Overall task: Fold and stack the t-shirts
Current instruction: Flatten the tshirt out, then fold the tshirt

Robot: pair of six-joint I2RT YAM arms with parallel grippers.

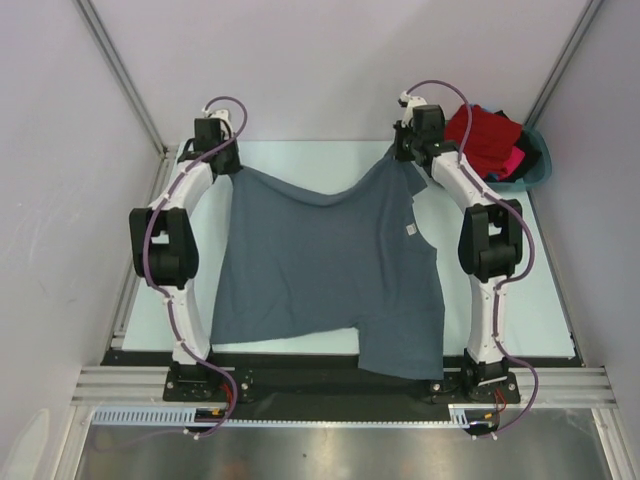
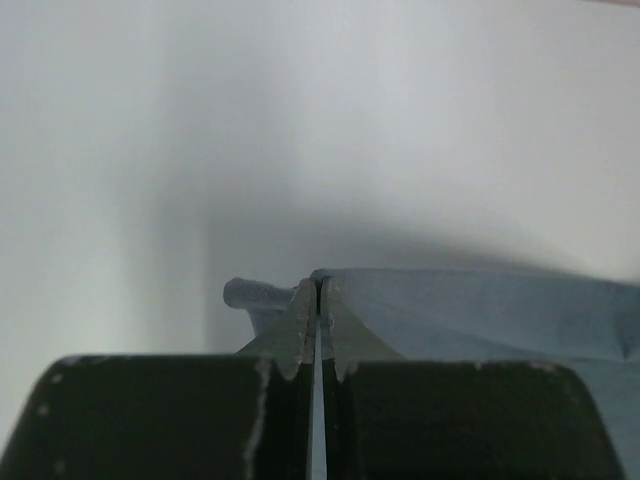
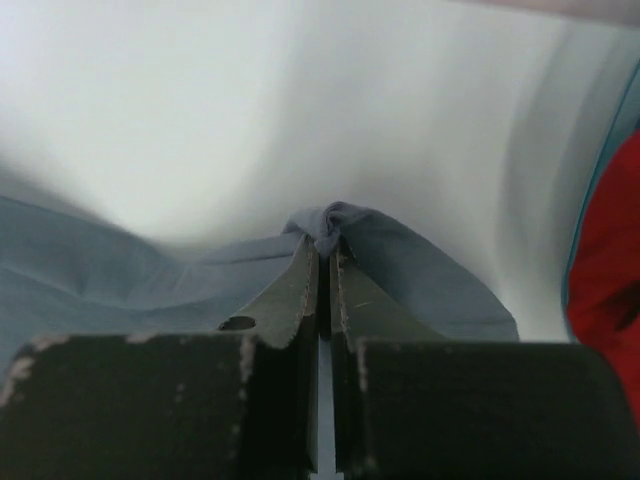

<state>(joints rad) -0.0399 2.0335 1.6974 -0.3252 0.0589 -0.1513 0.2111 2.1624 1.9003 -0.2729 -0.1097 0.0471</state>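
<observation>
Here, left pincer (image 2: 318,292) clenched on far-left corner of grey t-shirt (image 1: 330,270); right pincer (image 3: 325,248) clenched on far-right corner. Cloth sags between them, rest spread over counter (image 1: 545,290). Red shirt (image 1: 485,132) heaped in teal basin (image 1: 538,168), far right.

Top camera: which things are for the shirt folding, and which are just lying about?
For the job: grey t-shirt, pinched by the left gripper and the right gripper; red t-shirt and pink t-shirt, piled up.
Just lying about: teal basin holding that pile; table.
</observation>
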